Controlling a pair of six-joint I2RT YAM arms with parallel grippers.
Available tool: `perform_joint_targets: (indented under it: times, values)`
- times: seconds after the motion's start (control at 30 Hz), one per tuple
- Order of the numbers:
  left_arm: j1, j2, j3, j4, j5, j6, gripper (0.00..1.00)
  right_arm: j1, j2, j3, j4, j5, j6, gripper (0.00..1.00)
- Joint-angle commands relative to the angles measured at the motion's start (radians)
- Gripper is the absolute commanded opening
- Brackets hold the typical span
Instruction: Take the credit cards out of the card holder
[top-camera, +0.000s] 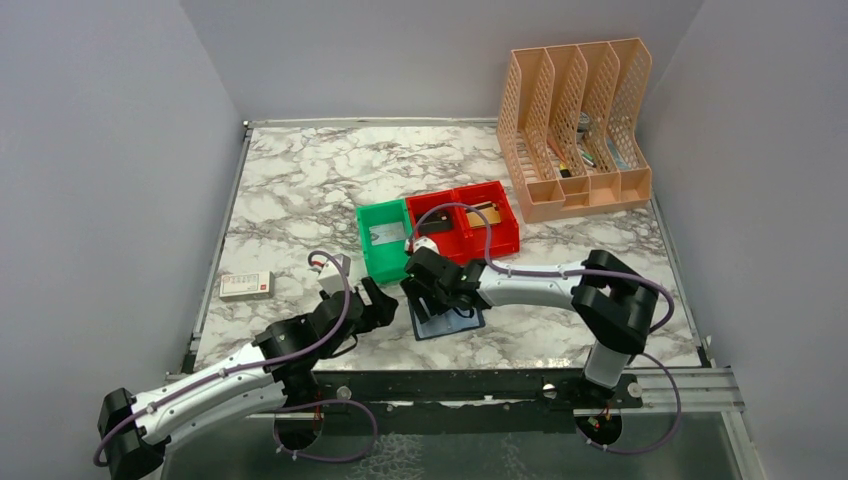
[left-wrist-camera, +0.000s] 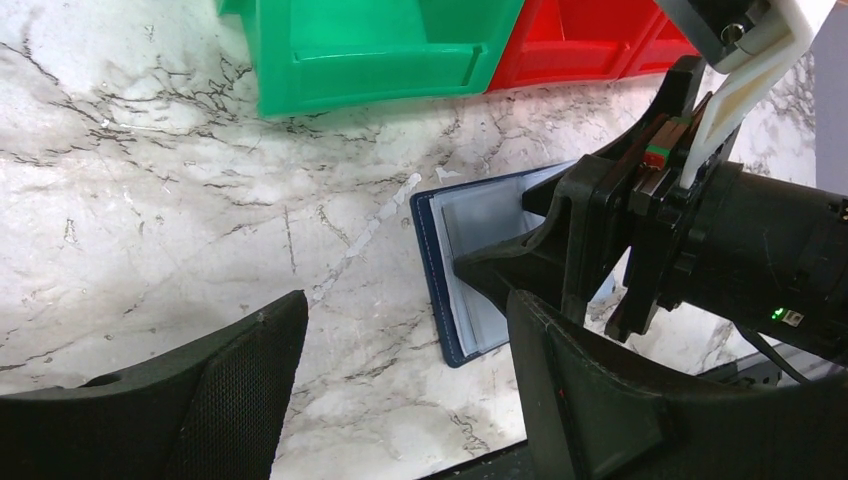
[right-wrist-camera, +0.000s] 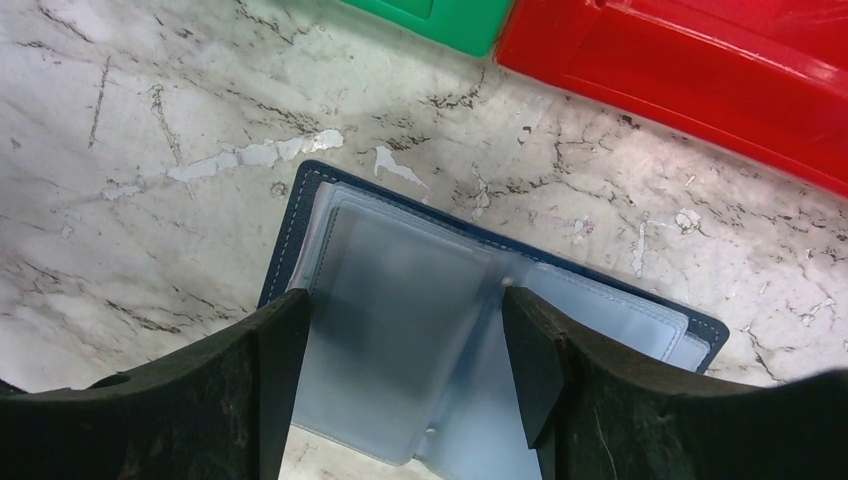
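Navy-blue bifold card holder (left-wrist-camera: 470, 225) lay open by the marble table's (top-camera: 300, 180) near edge.
I saw right gripper (right-wrist-camera: 400, 300), above it, and left gripper (left-wrist-camera: 405, 300) both released.

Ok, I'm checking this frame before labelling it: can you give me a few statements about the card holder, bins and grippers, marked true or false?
1. The card holder lies open on the marble table. True.
2. The right gripper is shut on a card. False: it is open, straddling the holder's clear sleeves.
3. The green bin stands left of the red bins. True.
4. The left gripper clamps the holder. False: it is open, beside the holder, gripping nothing.
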Motion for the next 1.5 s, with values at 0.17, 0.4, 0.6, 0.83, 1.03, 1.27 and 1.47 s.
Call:
perform_joint_targets:
  times: [0.17,0.4,0.6,0.83,1.03,1.27,1.47]
  values:
    - [0.004,0.045,-0.011,0.049,0.032,0.016,0.76,0.02,0.078,0.009,-0.047,0.103,0.015,0.74]
    - [0.005,0.091,-0.01,0.088,0.053,0.023,0.76,0.024,0.083,-0.004,-0.027,0.095,0.02,0.55]
    - [0.004,0.133,-0.013,0.132,0.086,0.034,0.76,-0.008,0.058,-0.025,0.03,-0.025,0.022,0.46]
    - [0.005,0.175,-0.047,0.273,0.172,0.061,0.76,-0.107,0.005,-0.121,0.159,-0.269,0.031,0.39]
    - [0.004,0.219,-0.114,0.534,0.271,0.061,0.76,-0.204,-0.037,-0.216,0.27,-0.429,0.041,0.36]
    - [0.004,0.317,-0.137,0.713,0.271,0.068,0.76,-0.257,-0.027,-0.267,0.33,-0.493,0.051,0.35]
    - [0.004,0.407,-0.078,0.716,0.269,0.102,0.76,-0.277,-0.024,-0.3,0.361,-0.505,0.056,0.33]
